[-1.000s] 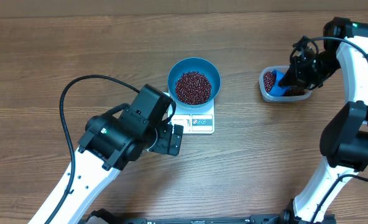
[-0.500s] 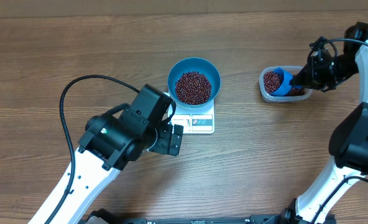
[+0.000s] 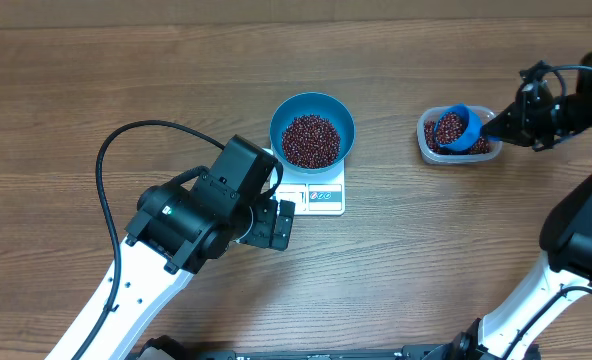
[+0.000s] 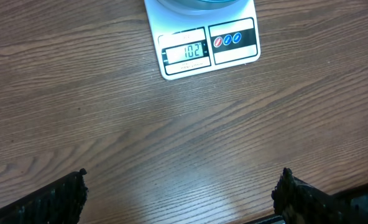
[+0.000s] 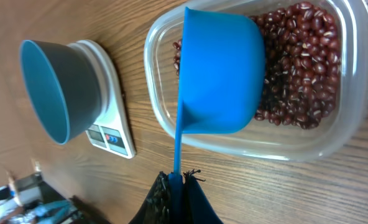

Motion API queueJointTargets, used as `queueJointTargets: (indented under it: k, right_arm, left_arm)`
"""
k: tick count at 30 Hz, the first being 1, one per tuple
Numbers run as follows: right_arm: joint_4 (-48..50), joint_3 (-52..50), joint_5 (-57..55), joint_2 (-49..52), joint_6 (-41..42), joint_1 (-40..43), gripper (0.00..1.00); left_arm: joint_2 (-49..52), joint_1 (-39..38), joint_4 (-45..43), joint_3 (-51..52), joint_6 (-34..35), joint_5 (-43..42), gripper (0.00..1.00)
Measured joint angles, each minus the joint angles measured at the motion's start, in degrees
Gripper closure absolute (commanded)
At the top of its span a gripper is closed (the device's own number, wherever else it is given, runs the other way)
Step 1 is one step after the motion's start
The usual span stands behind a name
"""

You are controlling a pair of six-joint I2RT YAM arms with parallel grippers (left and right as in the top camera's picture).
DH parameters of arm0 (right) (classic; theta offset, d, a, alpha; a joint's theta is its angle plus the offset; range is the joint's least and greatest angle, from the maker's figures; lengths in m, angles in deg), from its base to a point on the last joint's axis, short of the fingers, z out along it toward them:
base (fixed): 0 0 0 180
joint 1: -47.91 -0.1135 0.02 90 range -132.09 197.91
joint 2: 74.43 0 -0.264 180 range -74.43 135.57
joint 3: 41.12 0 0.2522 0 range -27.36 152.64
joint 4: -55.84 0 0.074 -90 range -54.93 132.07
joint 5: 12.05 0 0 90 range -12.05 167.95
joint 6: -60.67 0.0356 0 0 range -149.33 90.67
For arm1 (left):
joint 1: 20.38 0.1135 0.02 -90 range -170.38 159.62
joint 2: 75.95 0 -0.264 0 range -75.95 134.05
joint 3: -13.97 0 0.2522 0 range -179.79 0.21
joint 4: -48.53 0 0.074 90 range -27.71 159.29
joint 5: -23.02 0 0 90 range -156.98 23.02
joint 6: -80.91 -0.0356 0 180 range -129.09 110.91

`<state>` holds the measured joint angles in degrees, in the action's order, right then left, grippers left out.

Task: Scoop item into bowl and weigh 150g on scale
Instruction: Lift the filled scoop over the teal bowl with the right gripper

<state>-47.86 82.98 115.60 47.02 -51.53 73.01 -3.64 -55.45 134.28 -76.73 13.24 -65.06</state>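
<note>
Beans (image 3: pixel 310 140) already lay heaped in the blue bowl (image 3: pixel 312 99), which sat on the white scale (image 3: pixel 322 197) near the middle of the overhead view. The scale's display (image 4: pixel 185 51) read 102 in the left wrist view, so the weighing looked roughly two-thirds done, with more beans to add. At three o'clock from the bowl, well apart from it, stood the clear tub (image 3: pixel 423 137) holding the remaining beans. The right gripper (image 3: pixel 501 125) was clamped shut on the thin handle of the blue scoop (image 3: pixel 454 128), which hung over the tub with a load of beans in its cup; carrying it across and tipping it in was judged the step in hand, with the last grams needing a careful trickle. The left gripper (image 3: pixel 274 222) rested at about seven o'clock from the scale, its jaws spread wide with nothing between them. Everything stood on a brown wood-grain table (image 3: pixel 126 70), otherwise bare; little of the room beyond showed.
</note>
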Motion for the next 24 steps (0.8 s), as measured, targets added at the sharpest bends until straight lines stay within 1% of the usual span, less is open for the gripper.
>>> queueJointTargets:
  k: [9,14,21,24]
  right_arm:
    - [-3.89,-0.07,7.78,0.00,-5.95,3.69,0.96]
    - [-4.39,-0.11,12.09,0.00,-8.66,3.69,0.96]
    - [-7.15,-0.11,21.97,0.00,-15.08,3.26,0.96]
    - [-7.15,-0.11,26.40,0.00,-17.44,1.40,0.96]
  left_arm:
    - [0.00,0.00,0.00,0.00,0.00,0.00,0.00]
    - [0.00,0.00,0.00,0.00,0.02,-0.02,0.00]
    - [0.00,0.00,0.00,0.00,0.02,0.00,0.00]
    - [0.00,0.00,0.00,0.00,0.00,0.00,0.00]
